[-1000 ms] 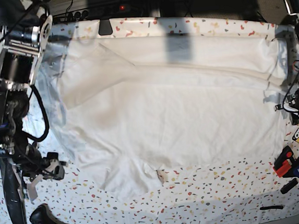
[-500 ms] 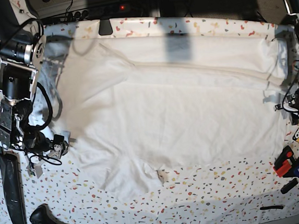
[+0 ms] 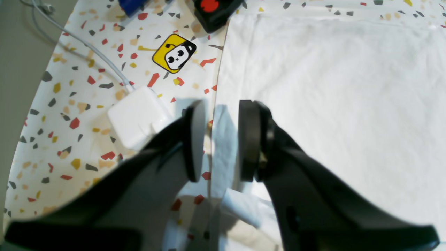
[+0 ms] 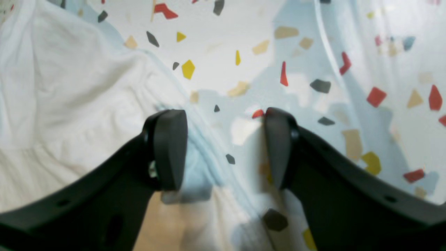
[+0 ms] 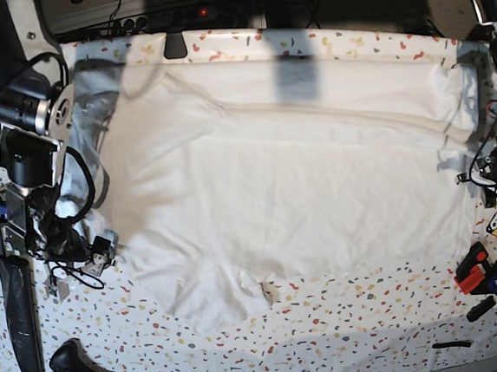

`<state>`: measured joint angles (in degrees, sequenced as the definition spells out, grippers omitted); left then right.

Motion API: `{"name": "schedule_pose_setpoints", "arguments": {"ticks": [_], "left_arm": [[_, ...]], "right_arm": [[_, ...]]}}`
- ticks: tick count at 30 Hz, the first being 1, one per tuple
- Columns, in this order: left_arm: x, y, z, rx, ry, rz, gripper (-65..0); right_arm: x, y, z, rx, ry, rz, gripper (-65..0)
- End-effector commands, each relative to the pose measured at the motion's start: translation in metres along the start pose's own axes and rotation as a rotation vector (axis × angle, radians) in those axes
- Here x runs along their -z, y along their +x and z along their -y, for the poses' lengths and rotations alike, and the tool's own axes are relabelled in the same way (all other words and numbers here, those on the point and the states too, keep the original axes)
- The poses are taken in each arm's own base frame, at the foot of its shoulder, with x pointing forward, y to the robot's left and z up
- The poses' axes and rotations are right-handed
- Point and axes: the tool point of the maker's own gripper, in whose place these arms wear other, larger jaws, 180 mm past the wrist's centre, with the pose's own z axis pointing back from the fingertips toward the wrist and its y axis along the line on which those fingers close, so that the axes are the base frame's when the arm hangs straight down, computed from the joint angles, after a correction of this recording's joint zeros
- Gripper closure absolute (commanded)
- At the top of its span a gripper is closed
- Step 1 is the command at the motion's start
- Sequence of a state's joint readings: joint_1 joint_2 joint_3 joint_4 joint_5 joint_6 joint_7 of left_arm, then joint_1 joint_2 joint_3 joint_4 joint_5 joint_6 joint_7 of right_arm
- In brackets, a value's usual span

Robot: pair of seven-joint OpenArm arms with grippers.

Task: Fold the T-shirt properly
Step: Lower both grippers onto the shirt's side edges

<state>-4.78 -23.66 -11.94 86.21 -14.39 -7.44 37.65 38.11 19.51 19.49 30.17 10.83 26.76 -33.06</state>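
Black curved hand (image 4: pixel 223 150) fingers (image 4: pixel 167 150)

Bright overhead light; right wrist view blurred; base view edges warped; soft shadows under tools.

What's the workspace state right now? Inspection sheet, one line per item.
Surface: white tabletop with coloured speckles, mostly covered by cloth.
Job's things: large plain white wrinkly T-shirt, spread out, one flap laid over along the far side.
Clutter: yellow panda sticker, white square power adapter, red and blue clamps, black controller.
Grippers: left pincer apart, straddling the shirt's edge, grip unclear; right pincer wide open over the shirt's edge, empty.
Cables: white adapter cord.
Surroundings: dark equipment beyond the far edge.
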Motion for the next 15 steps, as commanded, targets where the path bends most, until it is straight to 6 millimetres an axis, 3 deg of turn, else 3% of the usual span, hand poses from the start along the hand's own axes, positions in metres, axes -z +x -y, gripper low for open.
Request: {"name": "schedule_pose_setpoints", "arguments": {"ticks": [1,9,15], "left_arm": [[-0.003,0.023,-0.008,0.01,0.017,0.066,-16.2],[-0.002,0.023,-0.007,0.008,0.015,0.07,-16.2],[-0.004,0.04,-0.001,-0.005,0.005,0.178,-16.2]], "right_arm": [[-0.002,0.014,-0.007,-0.01,0.007,0.003,-35.5],[0.013,0.0,-0.065,-0.054,0.118,-0.061,-35.5],[0.013,-0.001,-0.065,-0.055,0.118,-0.067,-35.5]]}}
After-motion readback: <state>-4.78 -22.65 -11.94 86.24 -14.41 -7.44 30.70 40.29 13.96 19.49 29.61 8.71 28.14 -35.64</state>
